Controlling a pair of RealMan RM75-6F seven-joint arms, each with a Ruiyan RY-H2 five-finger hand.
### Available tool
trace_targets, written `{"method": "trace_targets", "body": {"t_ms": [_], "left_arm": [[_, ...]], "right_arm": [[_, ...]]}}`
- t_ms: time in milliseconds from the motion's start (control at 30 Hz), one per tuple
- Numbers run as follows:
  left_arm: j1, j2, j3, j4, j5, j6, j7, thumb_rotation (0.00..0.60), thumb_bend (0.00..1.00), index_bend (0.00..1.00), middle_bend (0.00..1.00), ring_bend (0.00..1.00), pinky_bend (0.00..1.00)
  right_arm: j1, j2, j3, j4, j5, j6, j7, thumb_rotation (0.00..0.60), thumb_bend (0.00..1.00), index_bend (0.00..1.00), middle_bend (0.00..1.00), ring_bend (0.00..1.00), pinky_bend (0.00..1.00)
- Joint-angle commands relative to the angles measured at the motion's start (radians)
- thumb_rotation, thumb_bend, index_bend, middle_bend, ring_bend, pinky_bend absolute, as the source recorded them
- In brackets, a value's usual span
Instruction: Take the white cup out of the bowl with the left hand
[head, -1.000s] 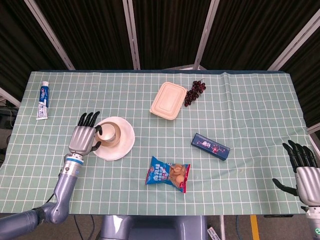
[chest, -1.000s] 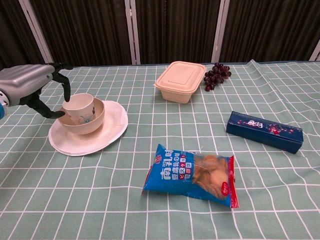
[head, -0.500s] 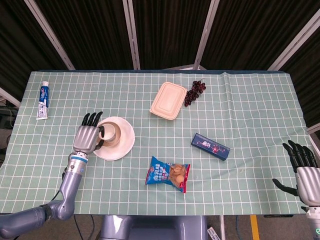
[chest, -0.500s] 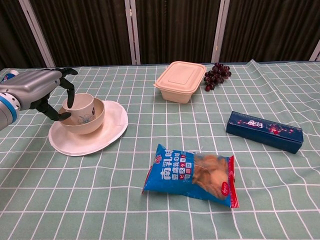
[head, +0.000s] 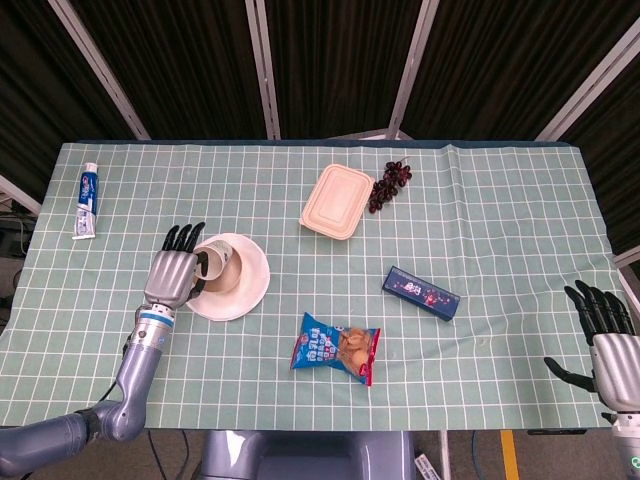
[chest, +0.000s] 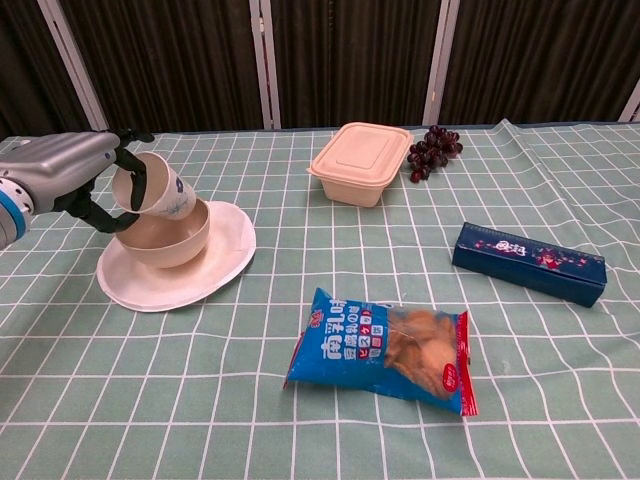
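Left hand (chest: 70, 175) holds the white cup (chest: 155, 190), fingers (chest: 133, 170) wrapped around its rim and wall. Cup is tilted, mouth toward the hand, its base low over the bowl (chest: 165, 238); can't tell if it touches the bowl's inner wall. Bowl sits on the white plate (chest: 215, 265), toward the left edge of the worktop (head: 500, 220), about mid-depth. In the head view the left hand (head: 172, 272) sits just left of the plate (head: 250, 285), cup (head: 214, 262) against its fingers.

Right hand (head: 605, 340) is at the worktop's near right corner, holding nothing, fingers spread and straight.

Elsewhere: toothpaste tube (head: 89, 200) near the far left corner; lidded beige container (chest: 361, 161) with grapes (chest: 432, 150) just beside it, toward the far edge; blue box (chest: 528, 262) right of centre; snack bag (chest: 385, 348) near the front edge, centre.
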Motion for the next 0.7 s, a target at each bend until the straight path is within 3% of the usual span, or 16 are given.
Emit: {"method": "trace_targets", "body": {"t_ms": [33, 367, 500, 700], "left_arm": [[0.017, 0.054, 0.017, -0.076, 0.033, 0.03, 0.002, 0.6, 0.57, 0.62, 0.0, 0.0, 0.0], [0.121, 0.295, 0.155, -0.379, 0.114, 0.071, 0.001, 0.6, 0.57, 0.62, 0.0, 0.0, 0.0], [0.169, 0.404, 0.272, -0.486, 0.16, 0.029, -0.034, 0.6, 0.57, 0.62, 0.0, 0.0, 0.0], [0.214, 0.462, 0.372, -0.499, 0.252, 0.023, -0.041, 0.6, 0.57, 0.62, 0.0, 0.0, 0.0]], "right_arm": [[0.0, 0.0, -0.001, 0.0, -0.003, 0.001, -0.001, 0.6, 0.06, 0.0, 0.0, 0.0, 0.0], [-0.004, 0.002, -0.003, -0.007, -0.007, 0.01, -0.006, 0.6, 0.06, 0.0, 0.0, 0.0, 0.0], [-0.007, 0.003, -0.004, -0.014, -0.016, 0.018, -0.013, 0.6, 0.06, 0.0, 0.0, 0.0, 0.0], [-0.008, 0.0, -0.004, -0.016, -0.015, 0.02, -0.022, 0.6, 0.06, 0.0, 0.0, 0.0, 0.0]]}}
